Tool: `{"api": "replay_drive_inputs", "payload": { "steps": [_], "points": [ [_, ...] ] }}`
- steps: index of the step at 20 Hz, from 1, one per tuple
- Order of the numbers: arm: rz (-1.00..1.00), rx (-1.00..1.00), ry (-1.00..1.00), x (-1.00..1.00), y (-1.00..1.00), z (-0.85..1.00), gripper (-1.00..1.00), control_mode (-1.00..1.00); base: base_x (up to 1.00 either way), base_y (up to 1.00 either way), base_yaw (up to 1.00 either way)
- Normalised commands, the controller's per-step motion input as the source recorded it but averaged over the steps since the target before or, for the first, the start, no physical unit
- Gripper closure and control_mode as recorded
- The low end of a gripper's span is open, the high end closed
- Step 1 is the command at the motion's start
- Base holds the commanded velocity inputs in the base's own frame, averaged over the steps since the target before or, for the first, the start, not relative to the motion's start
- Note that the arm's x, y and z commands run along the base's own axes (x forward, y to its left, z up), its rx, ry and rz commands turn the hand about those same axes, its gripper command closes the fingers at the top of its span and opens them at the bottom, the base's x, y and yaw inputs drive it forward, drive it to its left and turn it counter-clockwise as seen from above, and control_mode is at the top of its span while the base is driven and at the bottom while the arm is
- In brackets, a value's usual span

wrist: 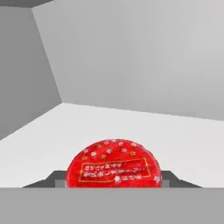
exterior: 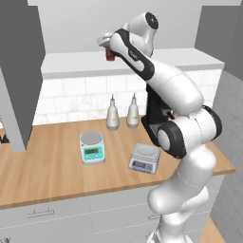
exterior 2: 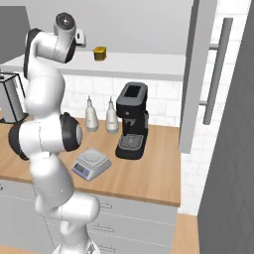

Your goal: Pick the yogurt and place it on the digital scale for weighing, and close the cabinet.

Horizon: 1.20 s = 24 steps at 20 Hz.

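Jaws pinch the yogurt (wrist: 113, 164) inside the cabinet (exterior: 71, 60); I'd lift it straight, draw it out level, then lower toward the square-platter digital scale (exterior: 144, 157).

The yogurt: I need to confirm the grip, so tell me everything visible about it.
The yogurt is a small red cup; its glossy red lid carries a framed label and little star marks. It sits upright on the white shelf inside the open cabinet, between the fingers of the gripper, which has shut on it. In the left base view its red side shows.
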Motion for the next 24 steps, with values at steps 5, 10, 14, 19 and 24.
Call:
{"api": "replay_drive_inputs", "payload": {
  "steps": [5, 10, 14, 19, 24],
  "points": [
    [0.00, 0.15, -0.03, -0.79, 0.00, -0.03, 1.00, -1.00, 0.00, 0.00, 0.00],
    [0.00, 0.14, -0.08, -1.00, -0.16, 0.06, 1.00, -1.00, 0.00, 0.00, 0.00],
    [0.00, -0.02, 0.13, -1.00, -0.79, 0.03, 1.00, -1.00, 0.00, 0.00, 0.00],
    [0.19, -0.04, -0.05, -0.92, -0.96, -0.64, 1.00, -1.00, 0.00, 0.00, 0.00],
    [0.50, 0.00, -0.10, -0.18, -0.54, -0.99, 1.00, -1.00, 0.00, 0.00, 0.00]
  ]
}}
